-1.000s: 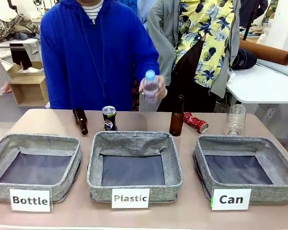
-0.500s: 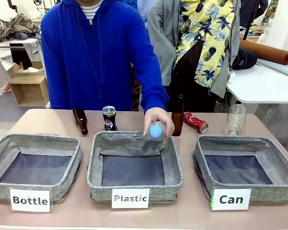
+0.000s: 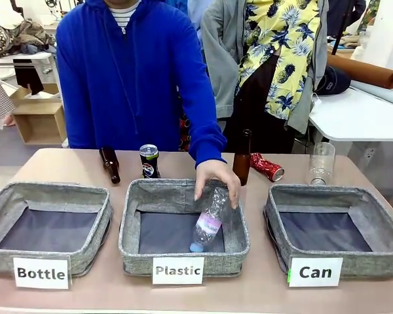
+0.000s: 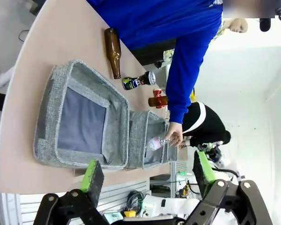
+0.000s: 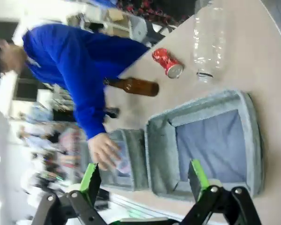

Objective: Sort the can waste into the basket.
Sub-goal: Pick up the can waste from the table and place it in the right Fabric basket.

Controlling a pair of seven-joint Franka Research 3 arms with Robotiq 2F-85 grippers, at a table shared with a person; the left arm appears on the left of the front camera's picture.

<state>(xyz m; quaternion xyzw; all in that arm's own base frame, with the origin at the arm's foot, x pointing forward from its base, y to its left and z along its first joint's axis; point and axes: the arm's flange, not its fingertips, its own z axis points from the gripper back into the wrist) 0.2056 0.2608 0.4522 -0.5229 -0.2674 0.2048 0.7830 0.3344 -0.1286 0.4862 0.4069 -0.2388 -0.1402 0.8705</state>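
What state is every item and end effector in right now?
Red can, crushed, lying on table.
Pepsi can, upright on table.
Can basket, empty.
Plastic bottle, held cap-down in Plastic basket by person's hand.
Left brown bottle, lying.
Right brown bottle, upright.
Left end effector, open.
Right end effector, open.

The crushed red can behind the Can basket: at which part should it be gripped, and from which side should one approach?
Probably its middle, from above, closing across the width. The crushed red can lies on its side, top free; the upright brown bottle stands close beside it and the basket wall blocks a low front approach.
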